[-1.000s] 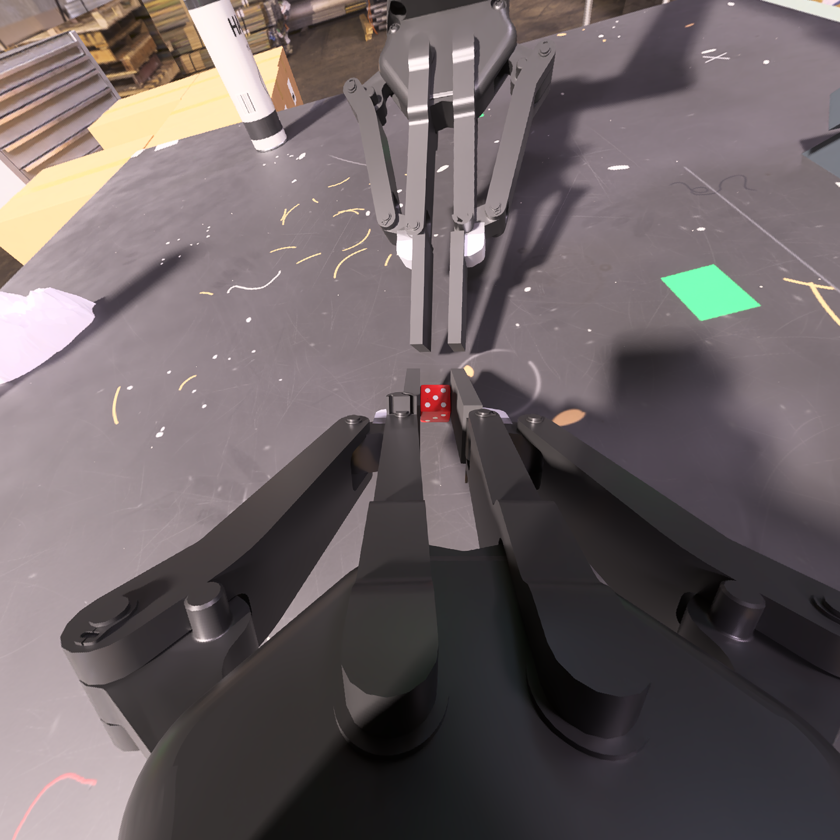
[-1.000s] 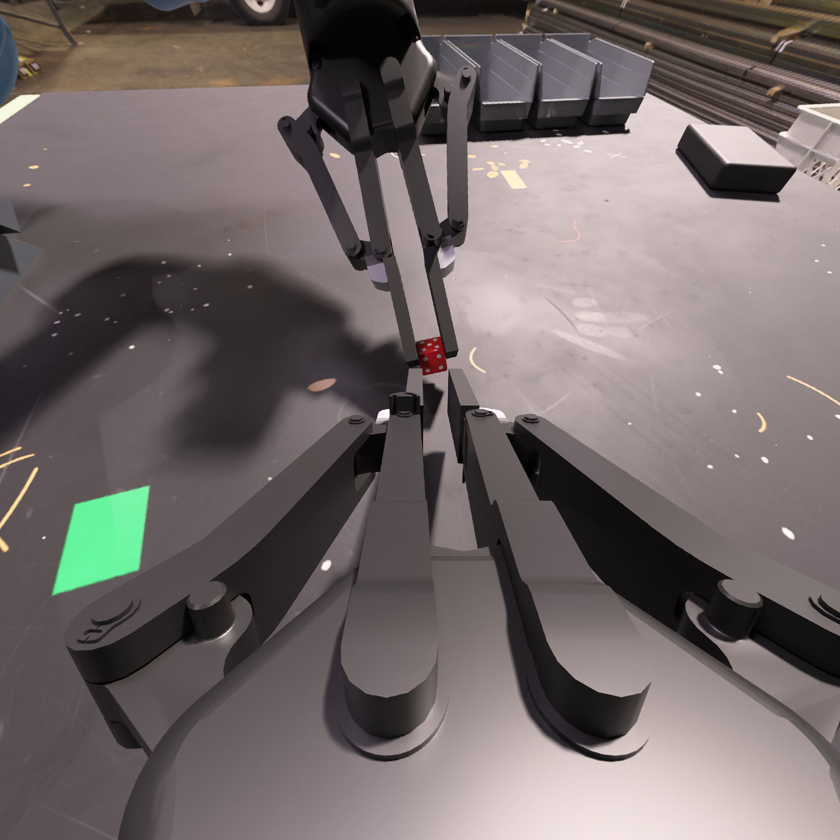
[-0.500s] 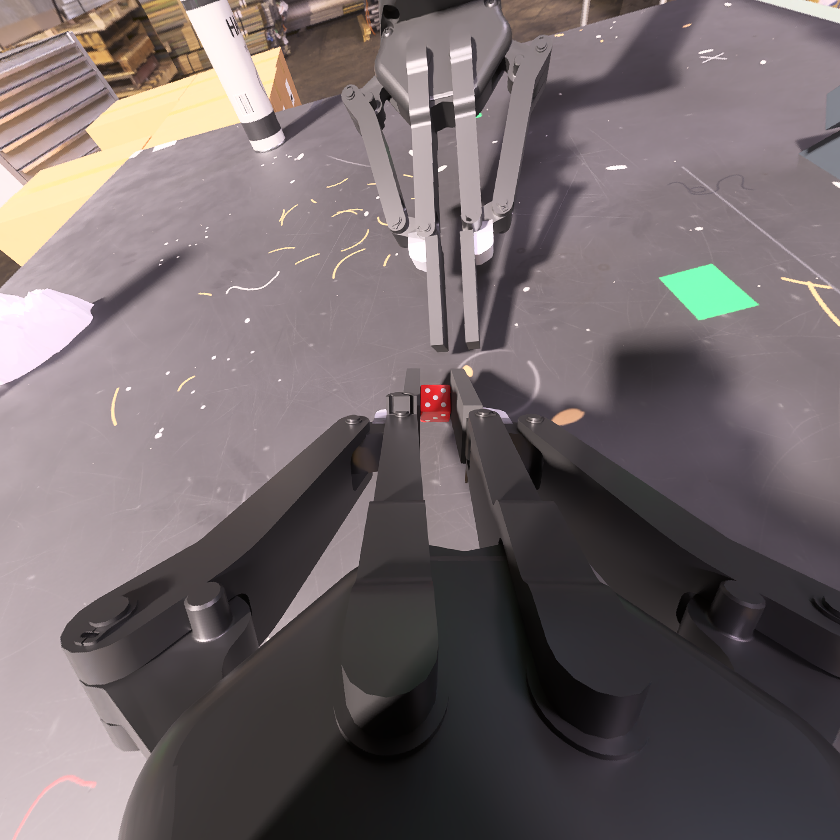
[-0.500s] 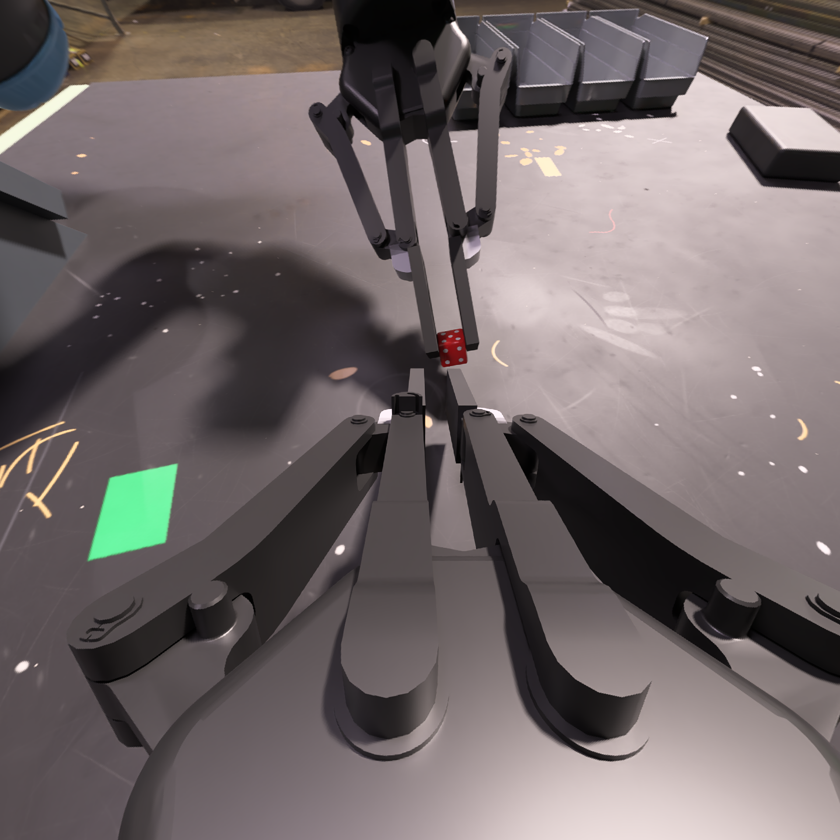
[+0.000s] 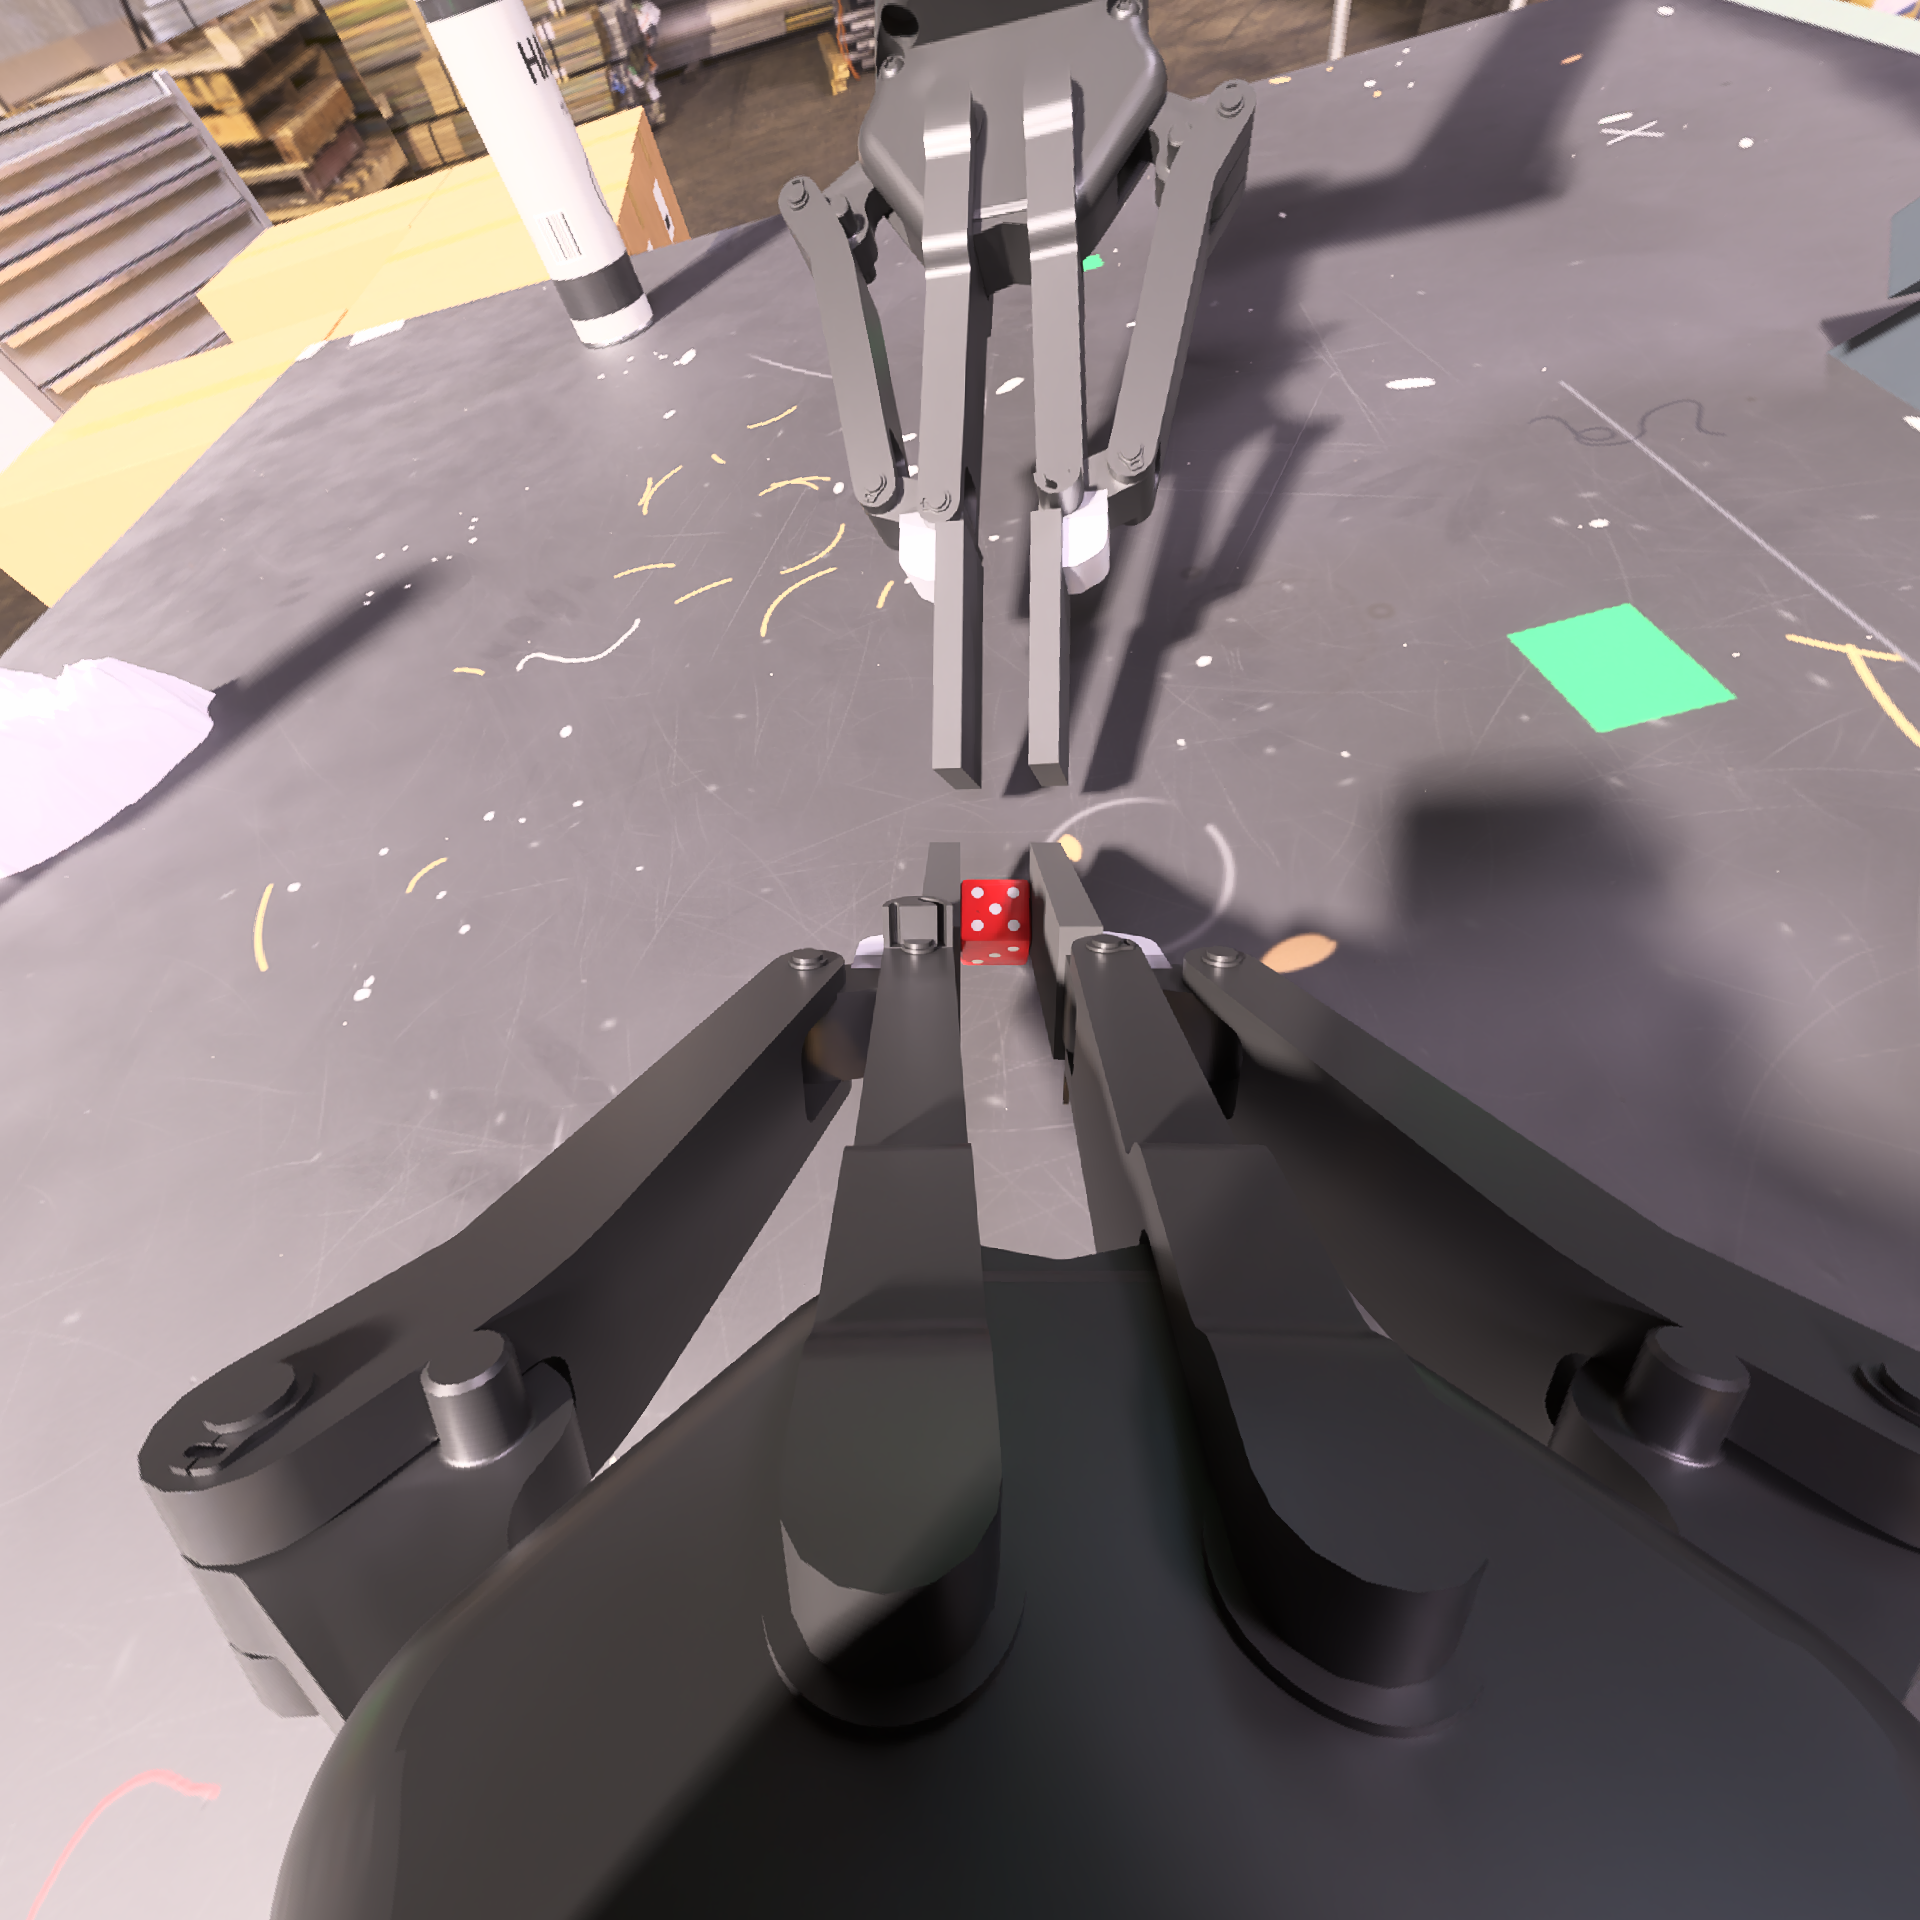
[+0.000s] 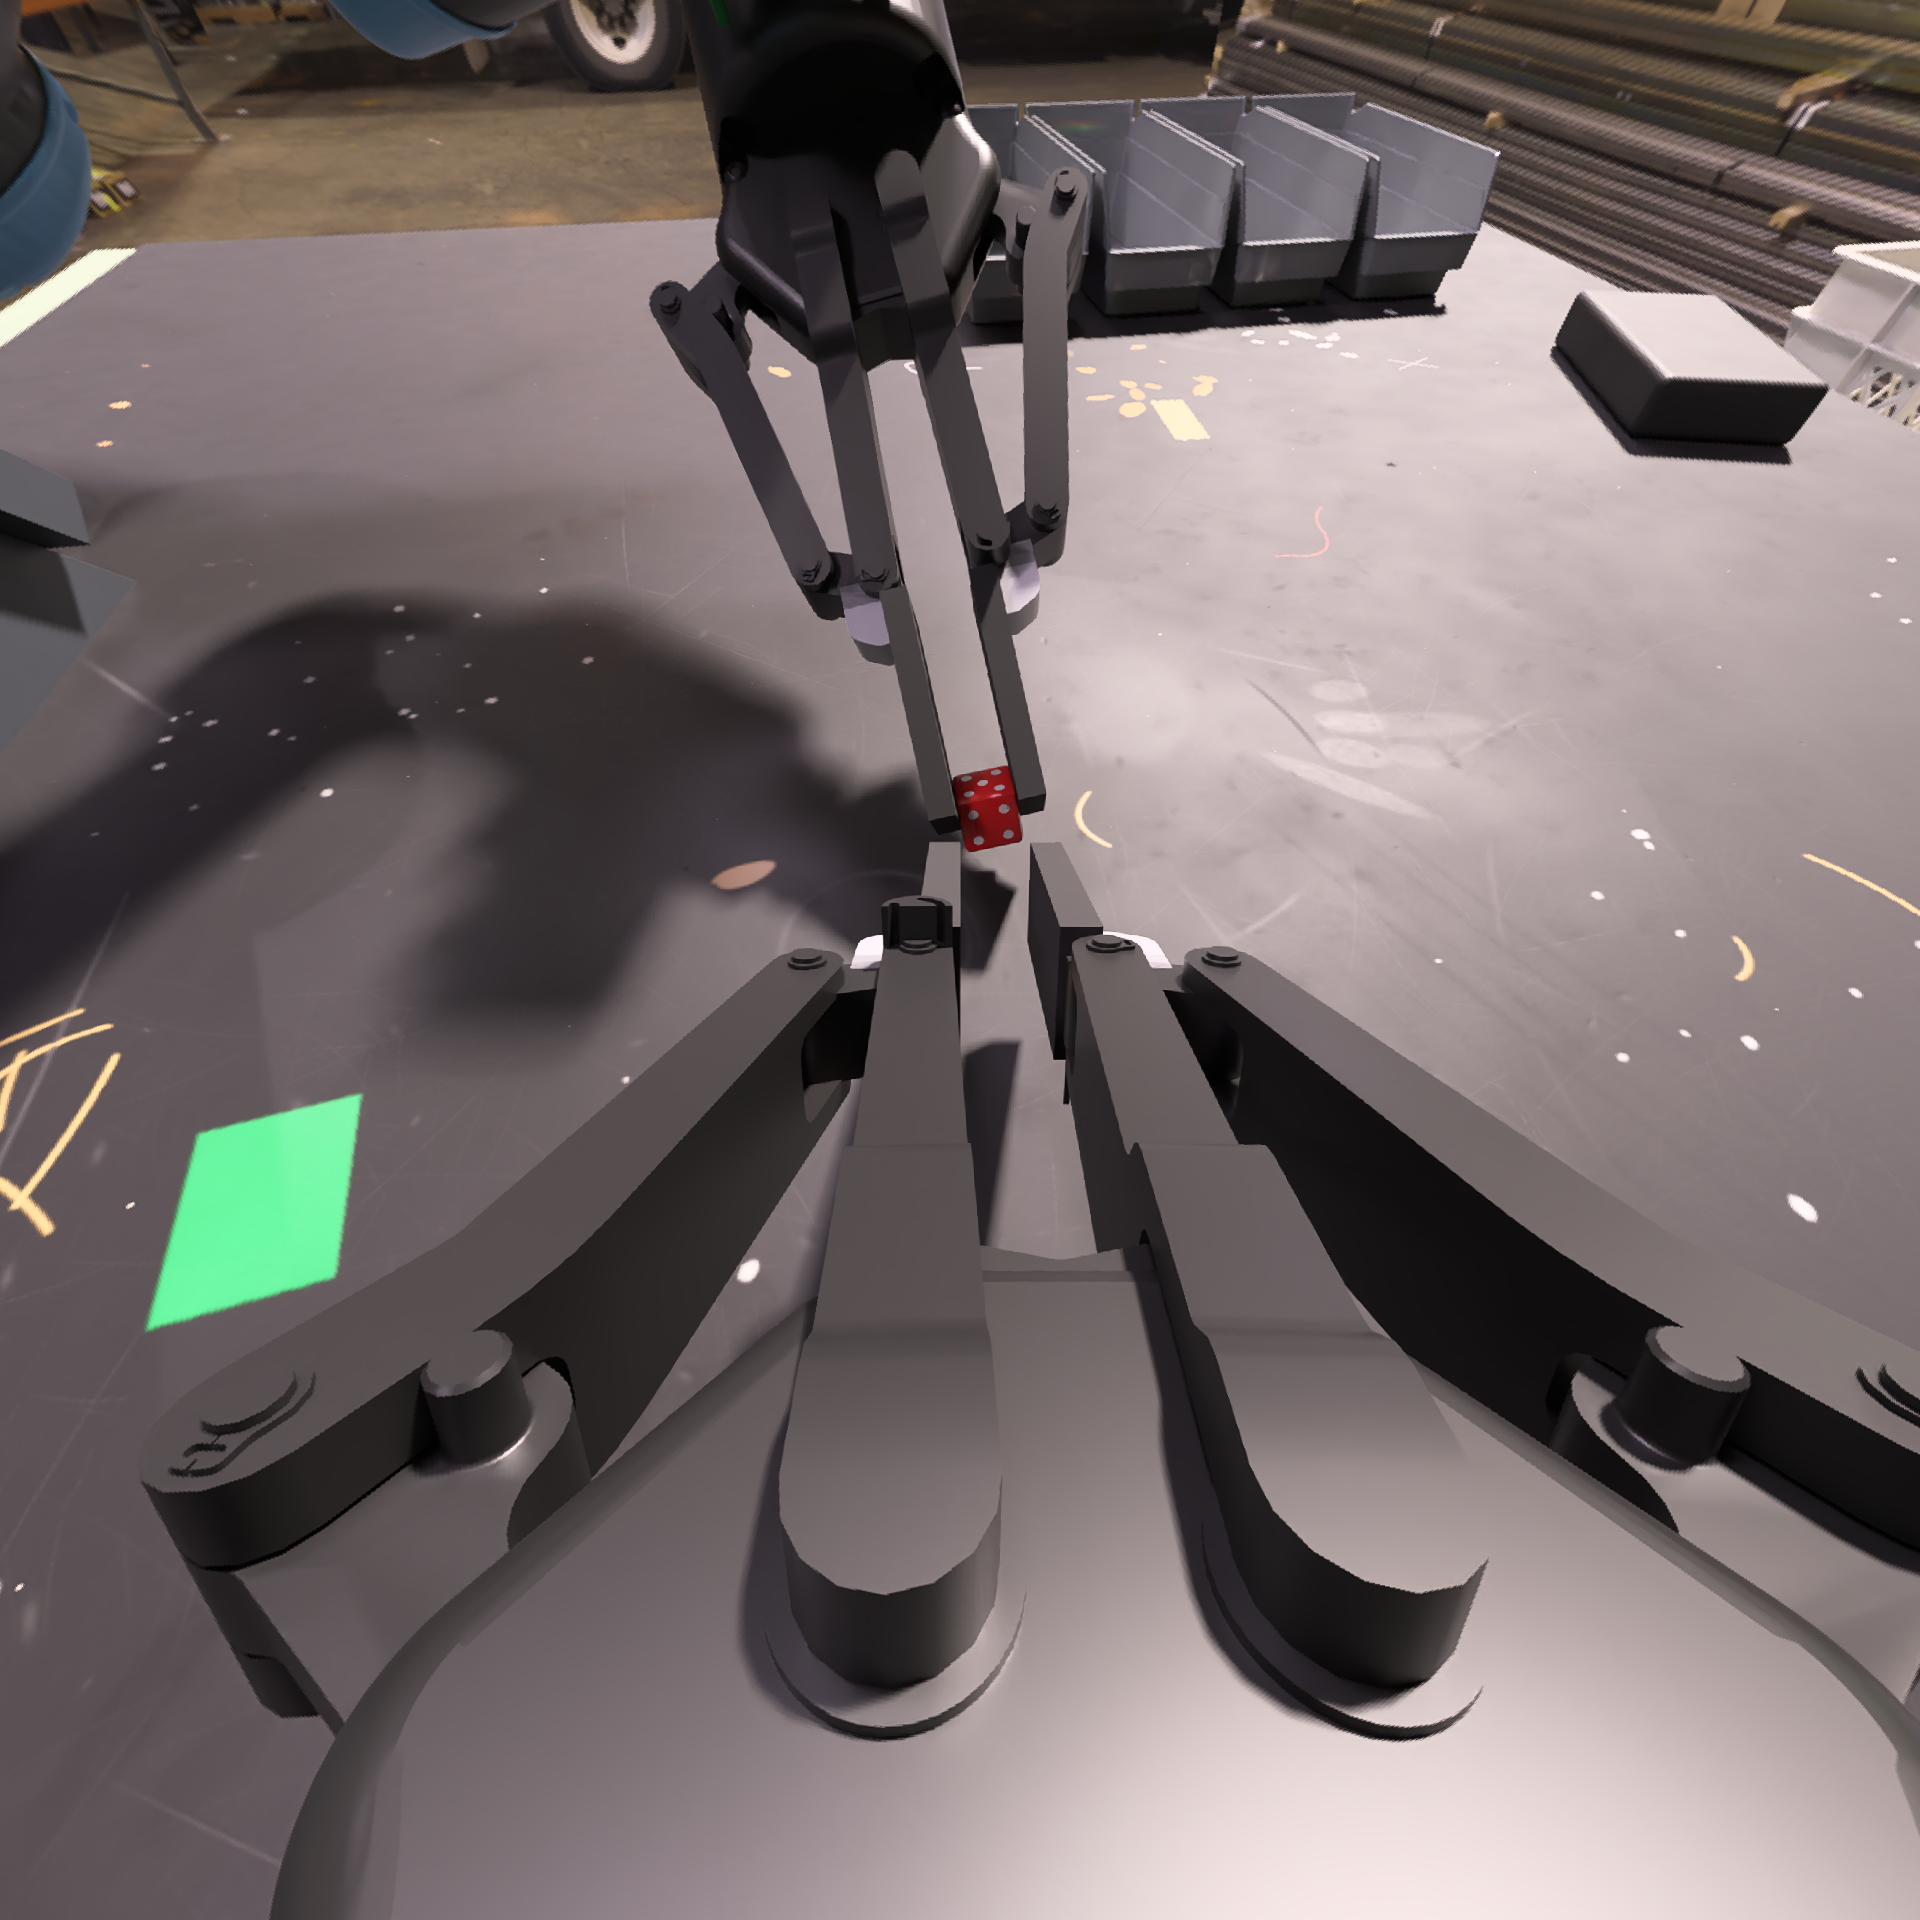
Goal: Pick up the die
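The left gripper (image 5: pixel 995 868) is clamped on the red die (image 5: pixel 994 910) just above the scratched grey table (image 5: pixel 520 1039) — beyond it at twelve o'clock hangs the right gripper (image 5: pixel 1001 774), fingers nearly together on nothing, with a green patch (image 5: pixel 1619 667) at two o'clock.

Left gripper (image 5: pixel 995 868) pinched narrow; right gripper (image 6: pixel 995 868) empty, fingers slightly parted.

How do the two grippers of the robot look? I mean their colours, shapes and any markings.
Both the left gripper and the right gripper are dark grey metal: two long, flat, straight fingers on jointed linkage bars with round pivot pins. Small white pieces sit at the finger joints. No cables or markings show on them.
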